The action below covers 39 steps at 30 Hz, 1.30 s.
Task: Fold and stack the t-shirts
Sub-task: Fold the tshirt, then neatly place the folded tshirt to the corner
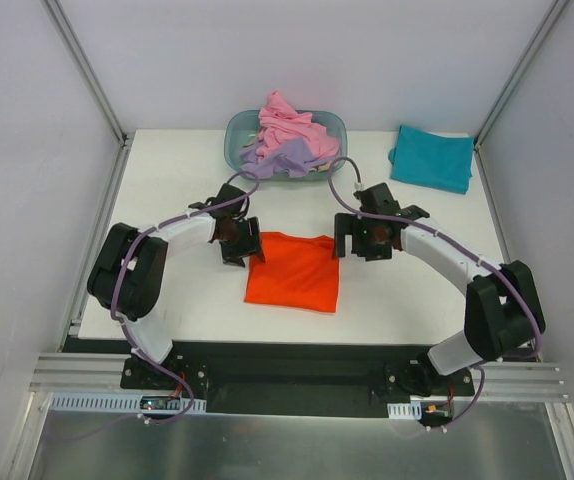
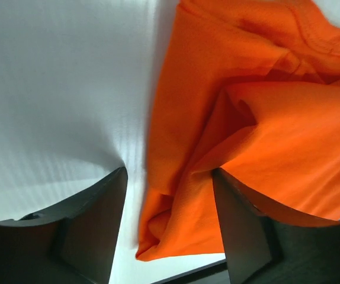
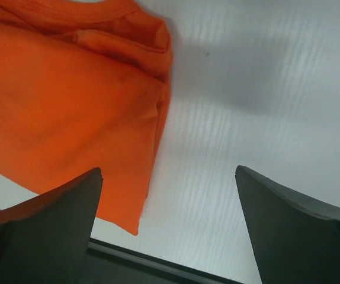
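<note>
The orange t-shirt (image 1: pixel 294 270) lies folded into a rough rectangle at the middle of the table. My left gripper (image 1: pixel 237 245) is at its back left corner, open. In the left wrist view (image 2: pixel 169 171) a bunched edge of the orange cloth (image 2: pixel 265 130) lies between the spread fingers. My right gripper (image 1: pixel 367 240) is open just off the shirt's back right corner. In the right wrist view (image 3: pixel 169 168) the shirt's edge (image 3: pixel 69 112) lies by the left finger, with bare table between the fingers. A teal t-shirt (image 1: pixel 432 157) lies folded at the back right. Pink (image 1: pixel 287 118) and lavender (image 1: pixel 285 155) tees are heaped in the tub.
The translucent blue-grey oval tub (image 1: pixel 237 135) stands at the back middle of the white table (image 1: pixel 167 200). Grey walls close in the left, right and back sides. A black rail with the arm bases runs along the near edge (image 1: pixel 287 375).
</note>
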{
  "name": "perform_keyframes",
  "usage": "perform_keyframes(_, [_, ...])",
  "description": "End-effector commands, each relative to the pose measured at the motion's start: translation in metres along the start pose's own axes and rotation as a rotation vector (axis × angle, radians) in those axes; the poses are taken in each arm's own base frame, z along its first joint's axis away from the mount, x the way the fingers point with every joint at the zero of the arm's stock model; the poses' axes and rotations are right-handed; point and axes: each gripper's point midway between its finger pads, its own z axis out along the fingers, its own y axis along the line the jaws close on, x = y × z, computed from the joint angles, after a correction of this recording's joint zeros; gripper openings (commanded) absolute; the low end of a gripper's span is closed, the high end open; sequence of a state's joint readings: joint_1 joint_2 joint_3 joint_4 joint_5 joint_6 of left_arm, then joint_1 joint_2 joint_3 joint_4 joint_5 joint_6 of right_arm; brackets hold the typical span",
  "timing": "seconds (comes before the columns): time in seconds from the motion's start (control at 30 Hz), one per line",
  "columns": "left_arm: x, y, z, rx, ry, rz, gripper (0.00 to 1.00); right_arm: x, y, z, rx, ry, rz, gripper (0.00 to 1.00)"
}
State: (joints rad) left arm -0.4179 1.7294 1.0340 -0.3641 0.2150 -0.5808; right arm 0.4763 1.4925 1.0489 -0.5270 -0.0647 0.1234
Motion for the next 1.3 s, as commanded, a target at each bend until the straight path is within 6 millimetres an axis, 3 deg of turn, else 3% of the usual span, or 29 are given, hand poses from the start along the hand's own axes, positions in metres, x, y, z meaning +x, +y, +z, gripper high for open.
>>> perform_keyframes(0.0, [-0.005, -0.012, 0.008, 0.059, 0.005, 0.027, 0.53, 0.017, 0.027, 0.016, -0.146, 0.089, 0.091, 0.97])
perform_keyframes(0.07, [-0.003, -0.012, 0.013, 0.065, 0.012, 0.018, 0.45, 0.023, 0.034, 0.021, -0.184, 0.128, 0.11, 0.94])
perform_keyframes(0.2, [0.007, -0.002, 0.019, 0.042, 0.032, -0.005, 0.19, 0.033, 0.029, 0.029, -0.155, 0.161, 0.14, 0.93])
perform_keyframes(0.27, [0.011, 0.001, 0.021, 0.035, 0.039, -0.018, 0.01, 0.036, 0.026, 0.034, -0.135, 0.17, 0.161, 0.89])
perform_keyframes(0.3, [0.014, 0.003, 0.023, 0.036, 0.045, -0.025, 0.0, 0.037, 0.025, 0.035, -0.131, 0.172, 0.171, 0.87])
perform_keyframes(0.5, [0.03, 0.011, 0.025, 0.031, 0.062, -0.084, 0.0, 0.043, 0.039, 0.048, -0.188, 0.203, 0.191, 0.74])
perform_keyframes(0.63, [0.033, 0.018, 0.022, 0.005, 0.036, -0.133, 0.0, 0.051, 0.035, 0.056, -0.161, 0.232, 0.202, 0.66])
perform_keyframes(0.67, [0.035, 0.02, 0.022, -0.003, 0.037, -0.142, 0.0, 0.053, 0.036, 0.057, -0.166, 0.239, 0.194, 0.58])
perform_keyframes(0.7, [0.037, 0.023, 0.023, -0.012, 0.038, -0.148, 0.0, 0.052, 0.036, 0.058, -0.168, 0.24, 0.19, 0.57])
perform_keyframes(0.93, [0.033, 0.015, 0.016, 0.016, 0.019, -0.151, 0.01, 0.049, 0.041, 0.067, -0.157, 0.238, 0.128, 0.43])
perform_keyframes(1.1, [0.023, 0.007, 0.006, 0.046, -0.019, -0.113, 0.1, 0.041, 0.045, 0.074, -0.157, 0.232, 0.101, 0.33])
perform_keyframes(1.17, [0.021, 0.002, 0.002, 0.065, -0.023, -0.103, 0.19, 0.035, 0.048, 0.075, -0.158, 0.218, 0.091, 0.24])
perform_keyframes(1.23, [0.015, -0.002, -0.005, 0.079, -0.054, -0.09, 0.2, 0.027, 0.044, 0.075, -0.124, 0.193, 0.085, 0.16])
perform_keyframes(1.27, [0.013, -0.002, -0.009, 0.077, -0.071, -0.087, 0.35, 0.024, 0.041, 0.074, -0.104, 0.182, 0.081, 0.12])
